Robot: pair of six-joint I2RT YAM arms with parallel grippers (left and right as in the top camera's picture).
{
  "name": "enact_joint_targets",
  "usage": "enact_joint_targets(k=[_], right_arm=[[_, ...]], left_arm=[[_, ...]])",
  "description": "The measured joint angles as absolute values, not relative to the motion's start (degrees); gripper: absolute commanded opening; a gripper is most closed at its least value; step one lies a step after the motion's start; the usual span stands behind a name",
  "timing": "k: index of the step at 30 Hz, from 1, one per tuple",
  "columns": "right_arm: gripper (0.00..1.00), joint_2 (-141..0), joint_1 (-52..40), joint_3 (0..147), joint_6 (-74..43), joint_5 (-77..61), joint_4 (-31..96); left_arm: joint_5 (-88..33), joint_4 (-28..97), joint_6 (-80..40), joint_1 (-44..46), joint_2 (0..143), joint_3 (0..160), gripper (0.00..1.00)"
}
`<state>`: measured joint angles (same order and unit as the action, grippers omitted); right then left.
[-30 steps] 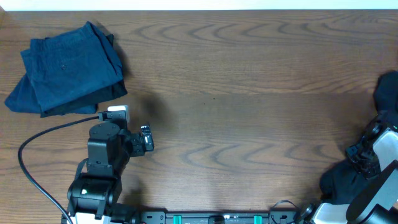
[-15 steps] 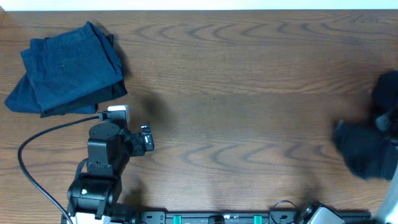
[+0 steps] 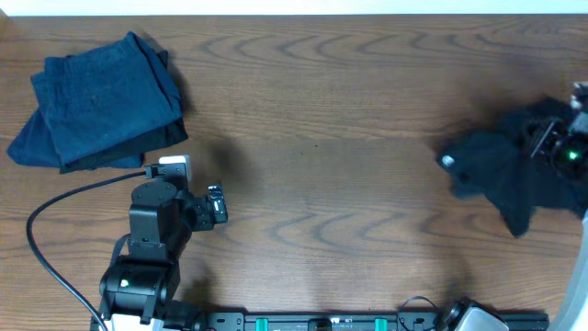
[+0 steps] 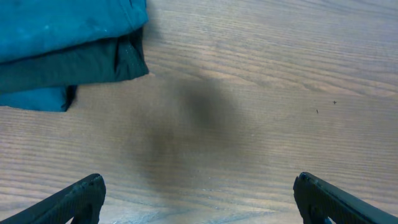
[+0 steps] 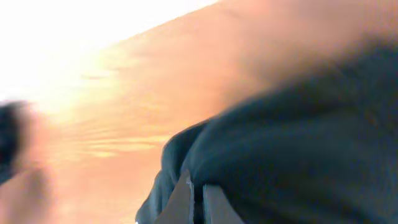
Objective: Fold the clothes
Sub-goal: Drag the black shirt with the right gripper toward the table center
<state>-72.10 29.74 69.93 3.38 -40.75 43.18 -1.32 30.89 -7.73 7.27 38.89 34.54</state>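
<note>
A folded blue garment [image 3: 99, 99] lies at the table's far left; its corner shows in the left wrist view [image 4: 68, 43]. My left gripper [image 3: 215, 204] is open and empty above bare wood, right of and below that garment [image 4: 198, 199]. My right gripper [image 3: 559, 145] at the far right edge is shut on a crumpled dark garment [image 3: 510, 170], which hangs in a bunch over the table's right side. In the right wrist view the dark cloth [image 5: 298, 155] is blurred and the fingers [image 5: 198, 202] are pinched together on it.
The left arm's base [image 3: 138, 276] and its black cable [image 3: 55, 207] sit at the front left. The wooden table [image 3: 349, 138] stretches between the two garments.
My right arm has swung from the front right edge up and inward, carrying the dark garment over the table's right side. The left arm has not moved.
</note>
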Motion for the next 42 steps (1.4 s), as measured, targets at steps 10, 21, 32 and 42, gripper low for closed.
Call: enact_joint_targets(k=[10,21,32,42], right_arm=[[0.01,-72.0,23.2,70.5,-0.6,-59.6,28.2],[0.01,-71.9,23.7,70.8,-17.4,-17.6,47.2],[0.01,-72.1,31.3,70.8,-28.2,19.6,55.9],[0.01,-72.1,30.9,70.8,-12.7,-12.9,45.1]], left_arm=[[-1.3,30.7,-7.7,7.3,38.9,34.5,0.98],[-1.3,30.7,-7.7,7.3,38.9,34.5,0.98],[-1.3,30.7,-7.7,7.3,38.9,34.5,0.98],[-1.8,26.9,-7.7,7.3,38.9,34.5,0.98]])
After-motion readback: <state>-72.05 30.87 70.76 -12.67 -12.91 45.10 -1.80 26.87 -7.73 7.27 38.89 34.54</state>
